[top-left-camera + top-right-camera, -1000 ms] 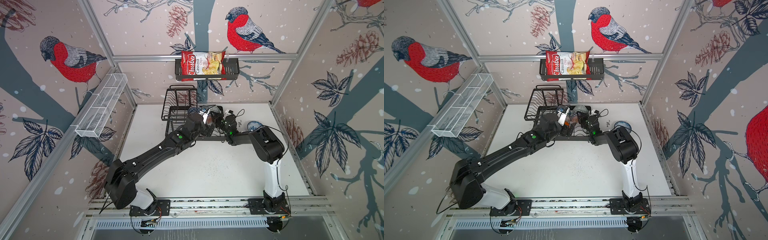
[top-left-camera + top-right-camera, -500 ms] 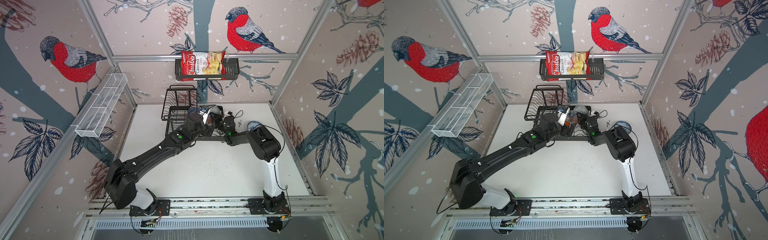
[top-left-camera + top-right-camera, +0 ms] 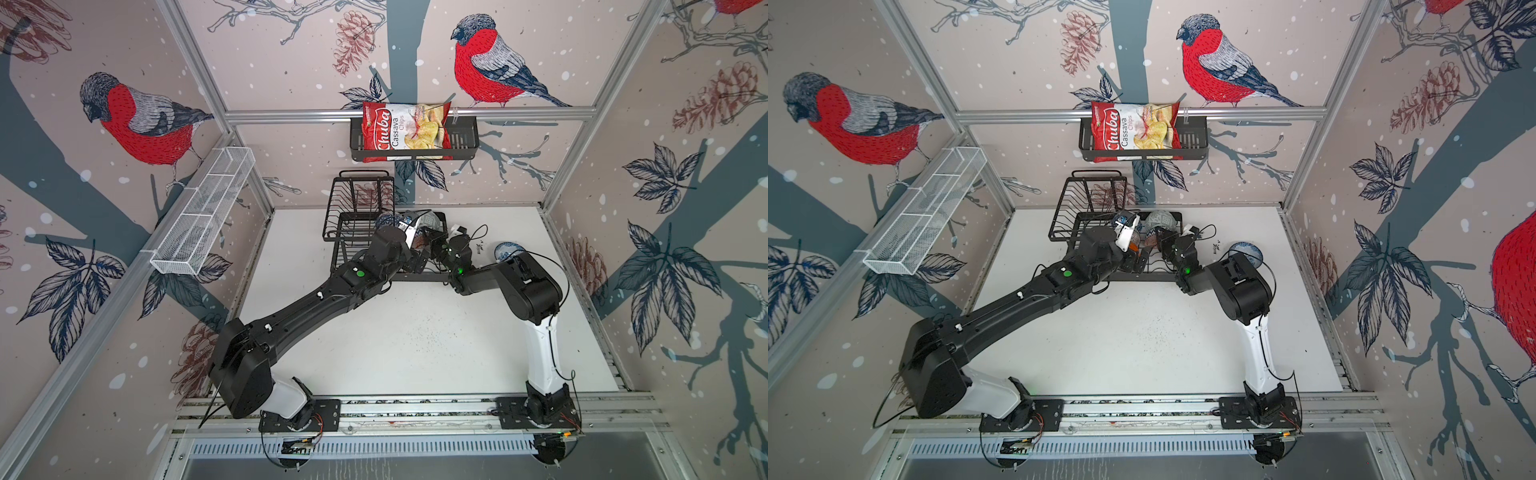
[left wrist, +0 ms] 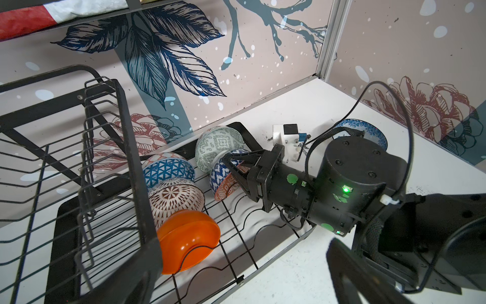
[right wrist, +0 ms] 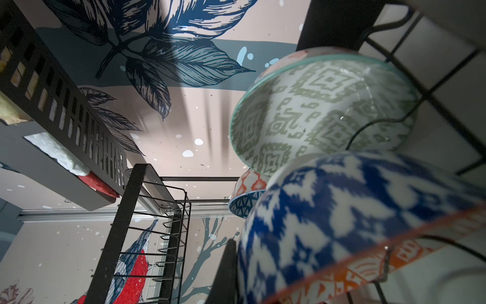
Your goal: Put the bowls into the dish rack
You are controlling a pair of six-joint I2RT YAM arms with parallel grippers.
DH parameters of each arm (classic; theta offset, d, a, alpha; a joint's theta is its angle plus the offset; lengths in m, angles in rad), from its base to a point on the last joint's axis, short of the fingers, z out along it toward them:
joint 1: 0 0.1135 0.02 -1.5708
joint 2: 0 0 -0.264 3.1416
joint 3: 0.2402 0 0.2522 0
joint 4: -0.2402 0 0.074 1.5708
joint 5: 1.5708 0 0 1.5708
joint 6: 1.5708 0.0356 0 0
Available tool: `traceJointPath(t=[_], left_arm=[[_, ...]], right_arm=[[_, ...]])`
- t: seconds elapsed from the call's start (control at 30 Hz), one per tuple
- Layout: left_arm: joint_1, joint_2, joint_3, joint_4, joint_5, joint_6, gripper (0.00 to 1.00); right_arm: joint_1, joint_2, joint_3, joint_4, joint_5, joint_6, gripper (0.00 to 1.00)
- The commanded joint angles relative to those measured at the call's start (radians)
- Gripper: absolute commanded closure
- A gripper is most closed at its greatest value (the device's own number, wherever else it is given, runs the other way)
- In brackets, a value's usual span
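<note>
The black wire dish rack (image 3: 357, 216) (image 4: 126, 131) stands at the back of the table. Standing on edge in its lower tray are a plain orange bowl (image 4: 188, 240), a brown-white radial one (image 4: 176, 200), a dark blue geometric one (image 4: 168, 168) and a grey-green one (image 4: 219, 143) (image 5: 323, 110). My right gripper (image 4: 238, 171) (image 3: 1160, 241) is shut on the rim of the orange-white patterned bowl (image 4: 223, 181) (image 5: 355, 210), held tilted over the tray beside the grey-green bowl. My left gripper (image 4: 244, 289) (image 3: 1136, 259) hangs open over the tray's front edge, holding nothing. A blue-white floral bowl (image 3: 505, 249) (image 4: 360, 129) sits on the table behind my right arm.
A black slatted basket (image 3: 461, 141) with a chips bag (image 3: 405, 131) hangs on the back wall above the rack. A long white mesh basket (image 3: 203, 212) is fixed to the left wall. The rack's upper shelf (image 3: 1092, 191) holds nothing. Both forearms crowd the rack's front.
My right arm has barely moved, still holding the patterned bowl over the tray. The left arm has stayed where it was.
</note>
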Motion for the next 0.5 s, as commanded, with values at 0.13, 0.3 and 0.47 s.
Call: traceJointPath(t=[0.13,0.3,0.47], left_arm=[[0.0,-0.005,0.003,0.011,0.0,-0.011,0.02],[0.001,-0.003,0.001,0.012,-0.002,-0.014,0.02],[0.0,-0.002,0.002,0.011,-0.004,-0.014,0.02]], right_arm=[[0.002,-0.008,-0.01,0.03,-0.019,0.052,0.99],[0.003,-0.004,-0.001,0.019,-0.03,0.058,0.97],[0.001,-0.006,0.006,-0.004,-0.026,0.061,0.95]])
